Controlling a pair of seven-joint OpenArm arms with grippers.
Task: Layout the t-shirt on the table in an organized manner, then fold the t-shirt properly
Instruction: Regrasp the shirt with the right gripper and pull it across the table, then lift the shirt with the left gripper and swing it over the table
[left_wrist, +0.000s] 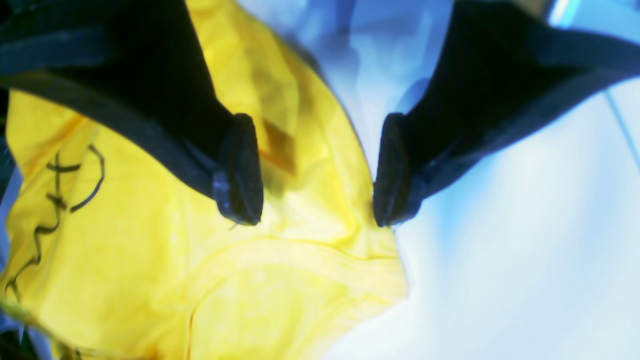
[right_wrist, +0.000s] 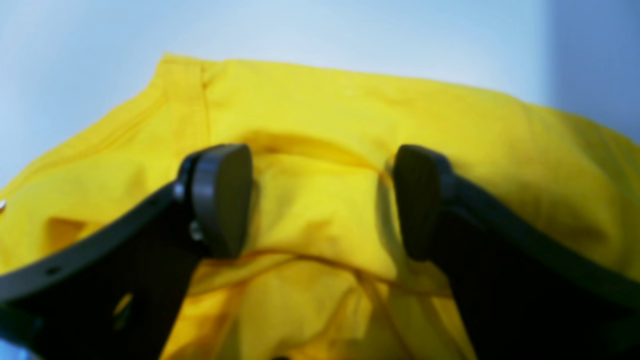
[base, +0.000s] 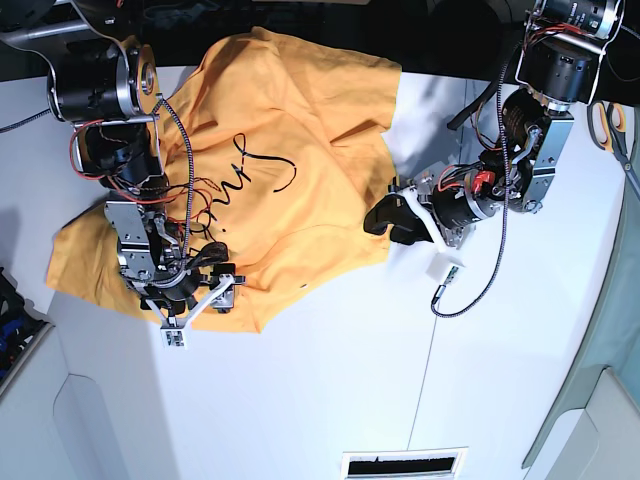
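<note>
Here, both pairs of fingers are seen spread apart and empty: the right gripper (right_wrist: 322, 202) over a hemmed corner, the left gripper (left_wrist: 317, 170) astride an edge. Beyond, the t-shirt (base: 270, 180) is spread rumpled on the table (base: 330, 390). Being soft and limp, it is best pinched at hems.

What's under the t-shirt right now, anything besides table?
Only the white table shows around the t-shirt. Both claws are open at its edges. Anything lying beneath the cloth is covered and cannot be seen.
</note>
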